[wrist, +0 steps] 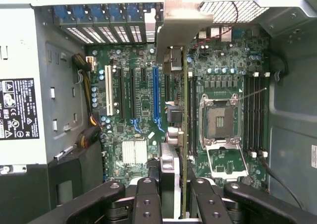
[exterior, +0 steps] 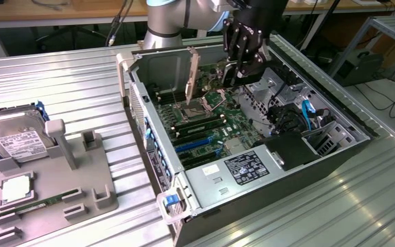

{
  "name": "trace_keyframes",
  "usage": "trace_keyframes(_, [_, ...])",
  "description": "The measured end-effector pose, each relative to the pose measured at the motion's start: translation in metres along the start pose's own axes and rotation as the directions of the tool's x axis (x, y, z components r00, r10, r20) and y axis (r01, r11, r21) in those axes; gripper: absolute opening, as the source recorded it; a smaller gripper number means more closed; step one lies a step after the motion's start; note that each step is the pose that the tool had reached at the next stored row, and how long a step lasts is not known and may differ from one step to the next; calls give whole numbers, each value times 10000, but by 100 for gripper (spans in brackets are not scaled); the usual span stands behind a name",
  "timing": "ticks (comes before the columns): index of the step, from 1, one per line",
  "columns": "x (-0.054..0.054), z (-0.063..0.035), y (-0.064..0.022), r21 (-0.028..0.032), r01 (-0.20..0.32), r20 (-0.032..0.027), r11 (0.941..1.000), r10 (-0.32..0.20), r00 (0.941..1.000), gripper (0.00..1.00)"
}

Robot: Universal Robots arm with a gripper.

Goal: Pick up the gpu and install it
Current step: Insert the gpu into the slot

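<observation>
Black fingers [wrist: 147, 196] of my gripper [wrist: 176, 187] are clamping the gpu [wrist: 179, 116] at its near end. The card is standing on edge and running away from the wrist camera. Its silver bracket [wrist: 182, 26] is sitting at the far end, close to the rear wall of the computer case [exterior: 132, 77] and just beside the blue-tabbed slot covers [wrist: 106, 16]. I am holding the card over the motherboard [wrist: 141, 110], lined up between the long blue slot [wrist: 155, 95] and the processor socket [wrist: 218, 117]. Whether its lower edge is touching a slot, I cannot tell. Open board is lying on the slot side, while the socket is crowding the other side. The power supply [exterior: 252, 164] is sitting well apart at the opposite end of the case. At the exterior view's left, a gray tray [exterior: 81, 175] on the metal table [exterior: 67, 82] is carrying a hard drive [exterior: 16, 139] and a memory stick [exterior: 39, 203], well apart from the case.
</observation>
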State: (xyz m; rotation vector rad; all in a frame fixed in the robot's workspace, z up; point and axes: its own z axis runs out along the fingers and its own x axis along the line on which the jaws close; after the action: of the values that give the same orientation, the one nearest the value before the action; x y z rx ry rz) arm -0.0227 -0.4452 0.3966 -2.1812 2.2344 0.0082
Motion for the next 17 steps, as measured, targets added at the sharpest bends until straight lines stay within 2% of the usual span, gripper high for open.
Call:
trace_keyframes(7, [-6,82,1,-38,668,-1,9978,-668,9978,29])
trace_keyframes(11, [-4,135,18,-38,655,-13,9978,-655,9979,29])
trace_keyframes(17, [-2,250,53,-33,355,-17,9994,-355,9994,29])
